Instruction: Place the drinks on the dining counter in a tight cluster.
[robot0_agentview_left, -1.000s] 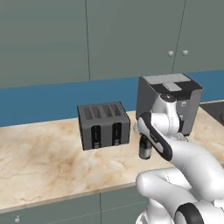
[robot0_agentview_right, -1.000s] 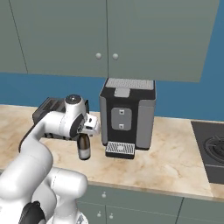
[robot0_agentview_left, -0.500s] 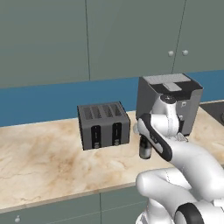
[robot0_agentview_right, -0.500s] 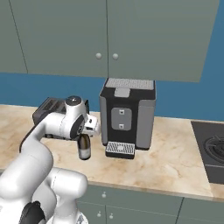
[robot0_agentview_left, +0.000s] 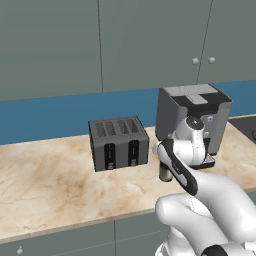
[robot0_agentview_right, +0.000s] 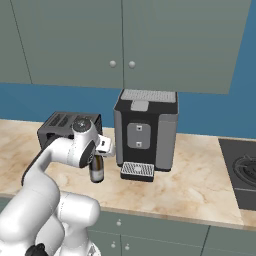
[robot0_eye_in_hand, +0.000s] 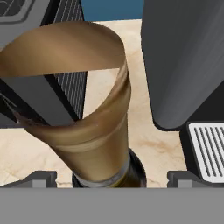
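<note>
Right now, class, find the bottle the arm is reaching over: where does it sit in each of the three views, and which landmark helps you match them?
Left base view: the bottle peeks out at centre right, behind the arm.
Right base view: left of centre, standing under the hand.
Hand view: bottom centre, seen from above, between the open gripper fingertips.
Shared landmark: the coffee machine beside it.

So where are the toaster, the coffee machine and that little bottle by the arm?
toaster (robot0_agentview_left: 119, 143): left base view, on its front face.
coffee machine (robot0_agentview_right: 145, 131): right base view, on its front panel.
bottle (robot0_agentview_right: 96, 171): right base view, on its lower body.
</note>
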